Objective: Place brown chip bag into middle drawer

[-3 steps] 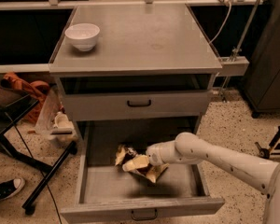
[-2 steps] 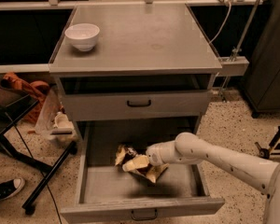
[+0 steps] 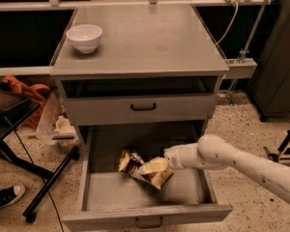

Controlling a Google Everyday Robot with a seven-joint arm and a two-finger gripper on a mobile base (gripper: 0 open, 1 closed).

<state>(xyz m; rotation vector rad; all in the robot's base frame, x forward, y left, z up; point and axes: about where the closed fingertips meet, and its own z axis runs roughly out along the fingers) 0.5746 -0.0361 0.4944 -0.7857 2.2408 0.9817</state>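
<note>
One pincer at chip bag in drawer; speckled floor

Smooth gripper in matt middle drawer; brown chip bag crinkly.

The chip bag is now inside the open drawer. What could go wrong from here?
The gripper is down in the middle drawer, against the brown chip bag; pulling back may drag the bag out. Rising, the arm may hit the closed drawer above.
</note>
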